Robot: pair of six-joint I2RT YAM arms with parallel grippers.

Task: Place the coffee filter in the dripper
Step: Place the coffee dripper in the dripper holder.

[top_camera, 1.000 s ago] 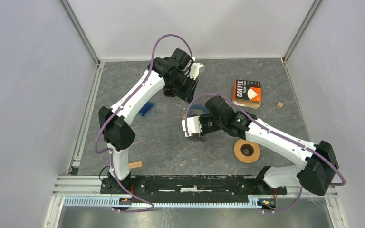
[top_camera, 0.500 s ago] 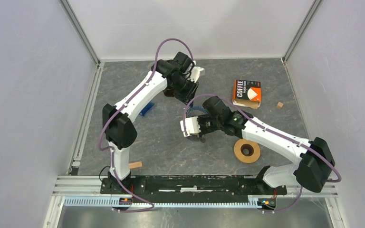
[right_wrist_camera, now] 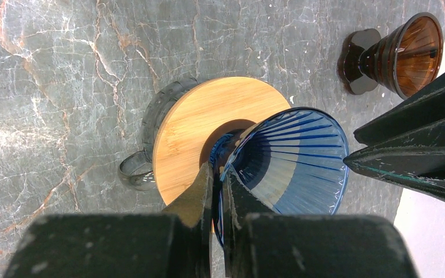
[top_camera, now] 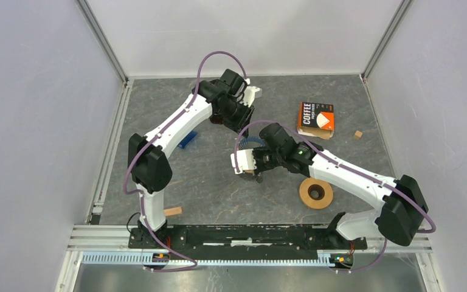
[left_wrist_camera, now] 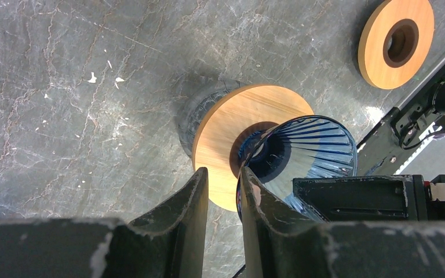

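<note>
Top view. Grey marbled bench (top_camera: 210,188). The left arm (top_camera: 179,118) and the right arm (top_camera: 346,173) both reach to mid-bench and meet over the blue dripper (top_camera: 250,142). Where the fingers sit is hidden under the wrists. The orange box marked COFFEE (top_camera: 315,117) lies flat at the far right, well apart from the dripper. It has a white fan shape on its lid; whether that is a printed picture or a loose filter I cannot tell. A wooden ring (top_camera: 315,193) lies near the right arm's forearm.

Left wrist view. The dripper's narrow end sits at the hole of a wooden disc (left_wrist_camera: 232,121), and the disc rests on a glass mug (left_wrist_camera: 192,113). The left gripper (left_wrist_camera: 225,174) straddles the dripper's rim. Its fingers stand apart with wood showing in the gap, and the rim lies against the inner face of one finger. I can see no clamp.

Right wrist view. The right gripper (right_wrist_camera: 216,171) has its fingers almost together, pinched on the dripper's thin near rim. The left gripper's dark fingers come in from the far side and meet the opposite rim. The ribbed blue inside of the dripper is in plain sight. A brown dripper (right_wrist_camera: 408,49) stands upright further off.
</note>
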